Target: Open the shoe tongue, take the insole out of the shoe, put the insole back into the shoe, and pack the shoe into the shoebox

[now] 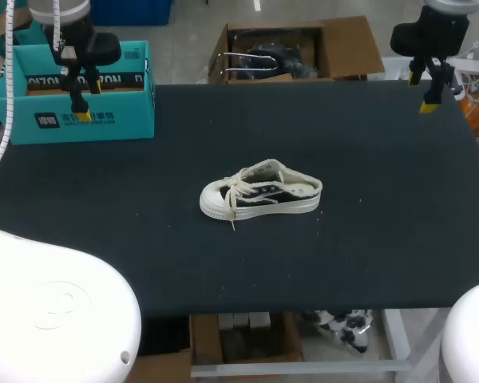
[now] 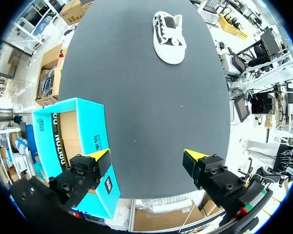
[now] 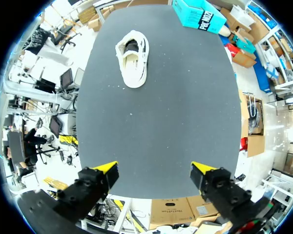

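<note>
Shoe: one low white canvas sneaker with cream laces and a dark patterned lining. You find it near the middle of the black cloth-covered tabletop. It stands upright on its sole, toe toward your left side and heel toward your right. The laces lie loose over the front, and one end trails onto the cloth beside the toe. You cannot tell from these views whether the insole sits inside, or how the tongue lies.

Shoebox: one teal cardboard shoebox with dark lettering on its walls. It stands at the far left corner of the tabletop, well apart from the sneaker. Its top is open, and the left wrist view shows you a plain brown interior.

Left arm: your left fingers hang above the shoebox, yellow tips pointing down. They are spread wide with nothing between them. In the left wrist view one finger is over the box's near wall and the other over bare cloth. The sneaker lies far ahead of them.

Right arm: your right fingers hang above the far right corner of the tabletop. They too are spread wide and hold nothing. In the right wrist view only bare cloth shows between them. The sneaker lies well ahead and the shoebox beyond it, at the opposite corner.
</note>
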